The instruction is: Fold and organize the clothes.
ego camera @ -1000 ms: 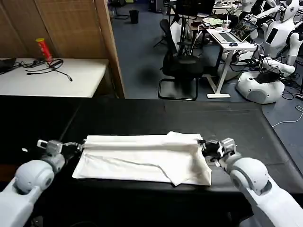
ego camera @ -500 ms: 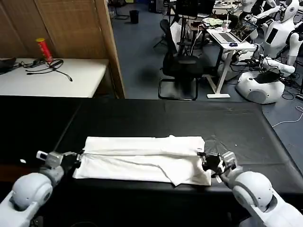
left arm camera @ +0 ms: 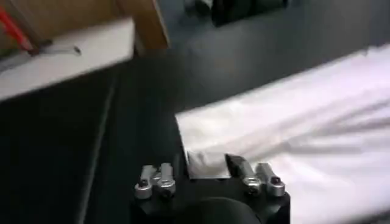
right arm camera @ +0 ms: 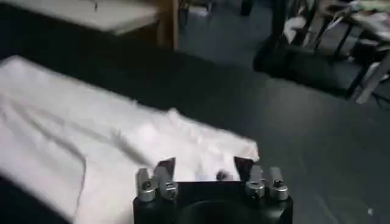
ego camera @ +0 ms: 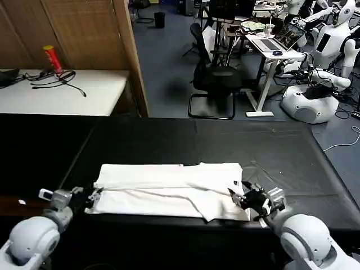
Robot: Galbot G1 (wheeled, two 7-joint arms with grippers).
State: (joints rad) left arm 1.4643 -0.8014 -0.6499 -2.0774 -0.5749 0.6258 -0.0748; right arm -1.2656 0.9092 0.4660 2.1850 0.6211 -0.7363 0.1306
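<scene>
The clothes are one white T-shirt (ego camera: 169, 188), folded into a long flat band across the black table covering (ego camera: 225, 140). My left gripper (ego camera: 90, 197) is at the band's left end near the front edge. In the left wrist view this gripper (left arm camera: 204, 167) is open, with the shirt's (left arm camera: 292, 115) corner lying between its fingers. My right gripper (ego camera: 242, 198) is at the band's right end. It also stands open in the right wrist view (right arm camera: 204, 165), low over the shirt's (right arm camera: 91, 122) edge, and a loose flap (ego camera: 211, 211) lies beside it.
A white side table (ego camera: 84, 95) with a red can (ego camera: 52, 58) and cables stands behind on the left, next to a wooden partition (ego camera: 132, 56). An office chair (ego camera: 216, 79) and desks are beyond the table's far edge. The front edge is just below both grippers.
Both grippers have drawn back toward the front edge, bringing the shirt's raised far fold over with them. That fold now lies flat and the band looks smoother.
</scene>
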